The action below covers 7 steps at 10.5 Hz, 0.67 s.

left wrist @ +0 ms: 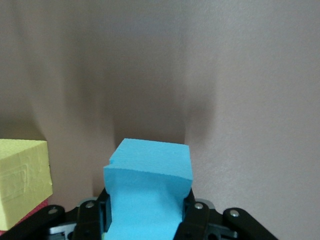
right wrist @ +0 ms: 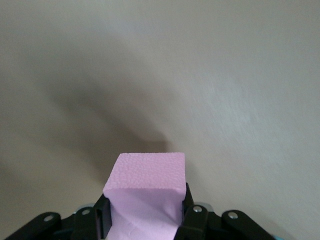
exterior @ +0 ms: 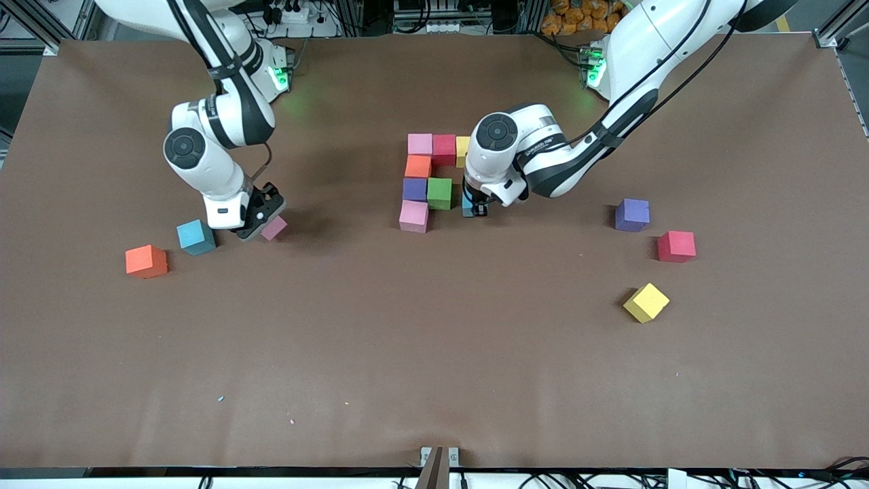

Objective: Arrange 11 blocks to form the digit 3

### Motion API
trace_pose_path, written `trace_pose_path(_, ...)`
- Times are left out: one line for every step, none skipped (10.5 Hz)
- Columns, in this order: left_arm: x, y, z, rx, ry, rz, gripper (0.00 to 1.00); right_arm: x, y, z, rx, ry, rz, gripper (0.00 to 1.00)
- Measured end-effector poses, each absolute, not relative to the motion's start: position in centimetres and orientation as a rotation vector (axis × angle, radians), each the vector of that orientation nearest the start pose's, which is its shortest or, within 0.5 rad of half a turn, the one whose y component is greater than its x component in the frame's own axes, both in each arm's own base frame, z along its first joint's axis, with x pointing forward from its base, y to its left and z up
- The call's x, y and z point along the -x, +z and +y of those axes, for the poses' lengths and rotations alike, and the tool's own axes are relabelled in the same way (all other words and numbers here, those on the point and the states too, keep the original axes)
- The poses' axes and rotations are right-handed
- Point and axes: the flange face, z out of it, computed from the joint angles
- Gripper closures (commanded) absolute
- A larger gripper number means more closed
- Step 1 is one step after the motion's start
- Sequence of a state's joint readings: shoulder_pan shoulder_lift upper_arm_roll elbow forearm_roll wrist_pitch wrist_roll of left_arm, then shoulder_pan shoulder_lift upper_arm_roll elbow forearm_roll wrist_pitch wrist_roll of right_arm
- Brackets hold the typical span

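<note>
Clamping a light blue block between its fingers, the left gripper sits low at the centre of the frame, just beside the green block; in the left wrist view the same blue block is squeezed inward at its sides by the jaws, with a yellow block at the lower left edge of that picture. The partly built figure stands just above the frame's centre: a pink block, a red block and a yellow block in a row, then an orange block, a purple block and a second pink block running down below the first pink one, the green one touching the purple. In the left part of the frame the right gripper is shut on a pink block, seen pinched in its wrist view. Beside it lie a blue block and an orange block, lower left. At the right of the frame, well apart from the figure, lie a purple block, a red block and, lower, a tilted yellow block on the brown table.
</note>
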<state>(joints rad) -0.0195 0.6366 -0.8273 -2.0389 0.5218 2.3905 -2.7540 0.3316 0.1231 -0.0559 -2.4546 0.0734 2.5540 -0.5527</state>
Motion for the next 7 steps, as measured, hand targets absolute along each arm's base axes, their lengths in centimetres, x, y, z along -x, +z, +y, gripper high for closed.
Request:
trace_pose_path(-39.8, 21.4, -43.6, -2.212, -0.172, 2.275, 1.0, -46.7, 25.7, 15.0, 2.907, 0.039, -1.067, 1.0)
trace_pose_path(-39.7, 21.3, -43.7, -2.215, -0.176, 2.273, 1.0, -46.9, 26.4, 16.6, 2.937, 0.045, -0.966, 1.0)
trace_pose_path(-39.4, 21.2, -44.0, -2.224, -0.181, 2.267, 1.0, -47.3, 27.0, 18.2, 2.973, 0.03, -0.843, 1.0)
trace_pose_path(-39.1, 21.1, -44.3, -2.232, -0.184, 2.261, 1.0, -47.8, 27.4, 19.7, 3.003, 0.014, -0.725, 1.0)
trace_pose_path(-38.9, 21.0, -44.5, -2.238, -0.188, 2.258, 1.0, -48.6, 27.6, 21.3, 3.026, -0.003, -0.608, 1.0)
trace_pose_path(-38.7, 20.8, -44.6, -2.242, -0.193, 2.258, 1.0, -49.4, 27.6, 22.8, 3.041, -0.013, -0.478, 1.0)
trace_pose_path(-38.6, 20.6, -44.7, -2.245, -0.196, 2.257, 1.0, -50.2, 27.5, 24.2, 3.038, -0.011, -0.339, 1.0)
